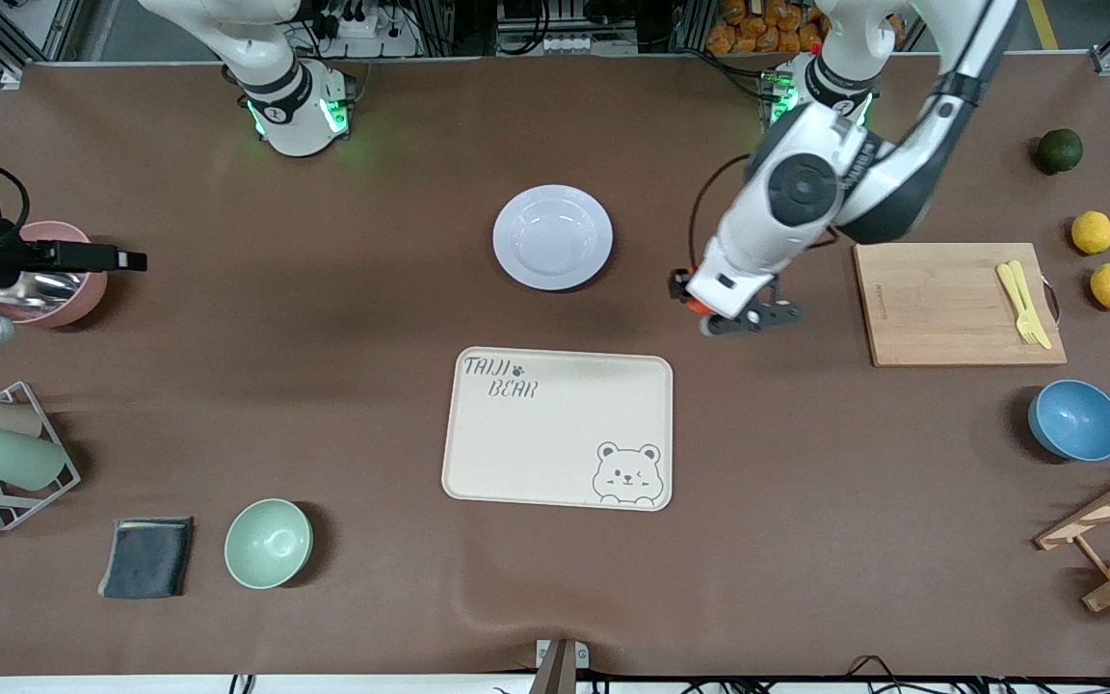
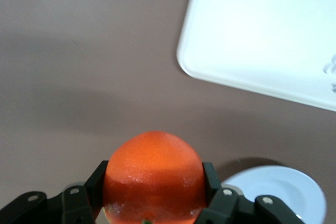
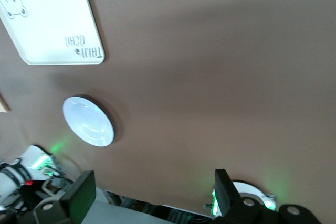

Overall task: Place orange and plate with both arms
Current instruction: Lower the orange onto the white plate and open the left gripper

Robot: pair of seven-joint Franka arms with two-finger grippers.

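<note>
The orange is clamped between the fingers of my left gripper. In the front view only a sliver of the orange shows under the left gripper, which hangs over bare table between the plate and the cutting board. The pale lavender-white plate lies empty near the middle of the table, farther from the front camera than the cream tray. The plate also shows in the left wrist view and in the right wrist view. My right gripper is open and empty over the pink bowl at the right arm's end; its spread shows in the right wrist view.
A wooden cutting board with a yellow fork, two lemons, a dark green fruit and a blue bowl are at the left arm's end. A pink bowl, cup rack, grey cloth and mint bowl are at the right arm's end.
</note>
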